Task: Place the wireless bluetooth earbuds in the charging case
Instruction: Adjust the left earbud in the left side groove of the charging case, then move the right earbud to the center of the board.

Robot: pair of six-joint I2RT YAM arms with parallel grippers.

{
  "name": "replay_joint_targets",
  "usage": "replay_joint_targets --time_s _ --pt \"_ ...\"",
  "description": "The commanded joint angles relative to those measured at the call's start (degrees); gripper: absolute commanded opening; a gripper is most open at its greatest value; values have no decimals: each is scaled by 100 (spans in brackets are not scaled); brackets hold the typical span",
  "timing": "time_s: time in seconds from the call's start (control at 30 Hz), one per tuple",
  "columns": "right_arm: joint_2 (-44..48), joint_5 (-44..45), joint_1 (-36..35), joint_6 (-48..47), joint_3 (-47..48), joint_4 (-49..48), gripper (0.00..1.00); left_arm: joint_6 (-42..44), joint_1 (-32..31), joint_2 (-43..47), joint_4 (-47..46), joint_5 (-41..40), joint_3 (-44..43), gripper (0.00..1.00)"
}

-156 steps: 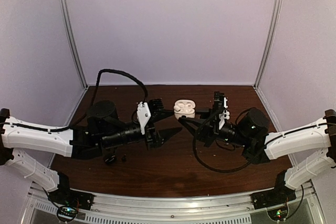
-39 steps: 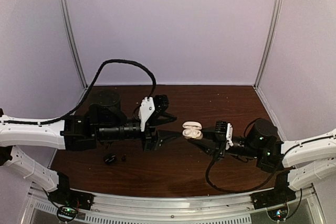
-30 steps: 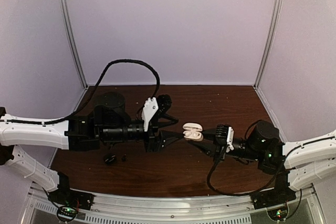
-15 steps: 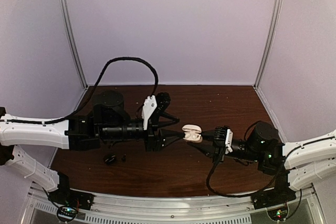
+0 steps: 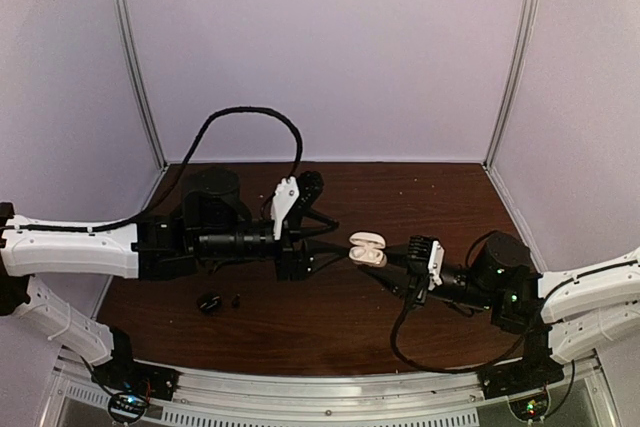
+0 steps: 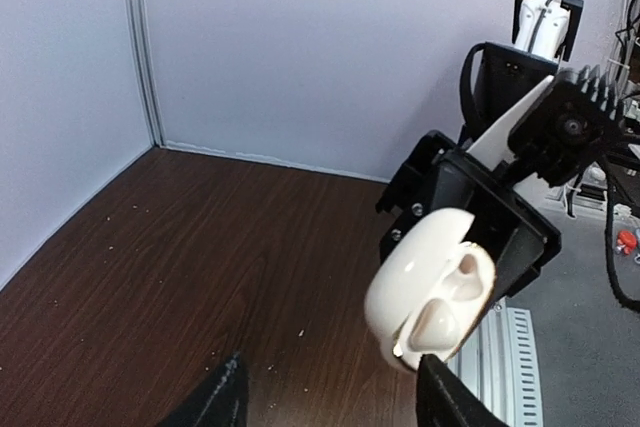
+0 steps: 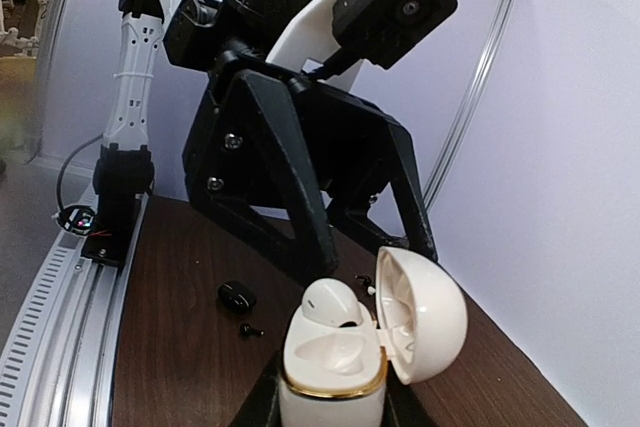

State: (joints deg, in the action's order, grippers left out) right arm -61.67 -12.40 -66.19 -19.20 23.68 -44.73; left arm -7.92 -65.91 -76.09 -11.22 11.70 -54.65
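Observation:
The white charging case [image 7: 333,384] hangs above the table with its lid [image 7: 425,319] swung open, and my right gripper [image 7: 335,409] is shut on its body. One white earbud [image 7: 335,304] rests on the far socket, while the near socket is hollow. From above, the case [image 5: 367,249] sits between both arms. My left gripper [image 5: 340,240] faces it, open and holding nothing. In the left wrist view the case [image 6: 425,287] floats just above the right fingertip of the left gripper [image 6: 335,402]. A black earbud [image 7: 246,330] lies on the table.
A small black case [image 5: 209,301] and the black earbud [image 5: 237,299] lie on the dark wooden table [image 5: 330,327] near the left arm. Pale walls close in the back and both sides. A metal rail [image 5: 330,387] runs along the near edge.
The case was already up in my right gripper, farther back; the gripper now holds it raised mid-table. In the last second the left gripper edged up and back from it and opened slightly.

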Motion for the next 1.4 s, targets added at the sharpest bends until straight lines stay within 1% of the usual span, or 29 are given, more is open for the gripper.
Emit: replay_joint_targets --time_s 0.0,0.07,0.13,0.27,0.33,0.37,0.43,0.53,0.6,0.63,0.67,0.73,0.83,0.93,0.97,1.07,1.13,1.27,1.37 --pt "92 141 88 414 -111 -342 0 -309 811 305 -458 686 356 59" --pt "94 130 168 582 -182 -431 0 -389 1140 384 -492 688 468 59" --pt "109 98 289 752 -234 -510 0 -446 1513 398 -391 513 501 59" --pt "121 73 467 1090 -229 -517 0 -814 2518 207 30 294 386 60" --pt "112 52 484 1143 -164 -430 0 -944 2920 110 208 44 337 60" --pt "105 3 485 1155 -129 -383 0 -987 3066 53 339 -282 274 60" --pt "96 -186 485 1144 -49 -261 2 -1137 3468 -189 655 -494 106 60" --pt "-24 -340 485 1180 91 -178 3 -1422 4166 -555 1015 -498 -85 60" --pt "-105 -376 485 1195 200 -62 3 -1512 4454 -753 1094 -552 -109 59" --pt "-141 -364 490 1219 271 36 3 -1508 4545 -836 1096 -650 -114 59" --pt "-163 -385 485 1253 355 151 3 -1481 4611 -915 1286 -760 -141 59" --pt "-215 -367 485 1343 486 322 1 -1450 4729 -1082 1439 -904 -246 59" --pt "-220 -428 485 1408 575 435 0 -1198 4845 -1411 1700 -1307 -567 59" --pt "-184 -362 486 1469 551 396 0 -901 5011 -1942 2156 -1177 -1123 59" --pt "-167 -361 491 1466 550 406 0 -809 5058 -2124 2309 -981 -1316 59" --pt "-101 -444 501 1433 579 500 0 -594 5122 -2641 2717 -898 -1801 58" --pt "-55 -503 507 1392 639 654 0 -506 5126 -2894 2838 -849 -1981 57" --pt "-49 -856 548 1231 907 1314 0 -415 5127 -3341 2970 -860 -2206 54" --pt "-93 -1064 585 1270 1032 1508 0 -390 5131 -3504 3026 -885 -2286 53"
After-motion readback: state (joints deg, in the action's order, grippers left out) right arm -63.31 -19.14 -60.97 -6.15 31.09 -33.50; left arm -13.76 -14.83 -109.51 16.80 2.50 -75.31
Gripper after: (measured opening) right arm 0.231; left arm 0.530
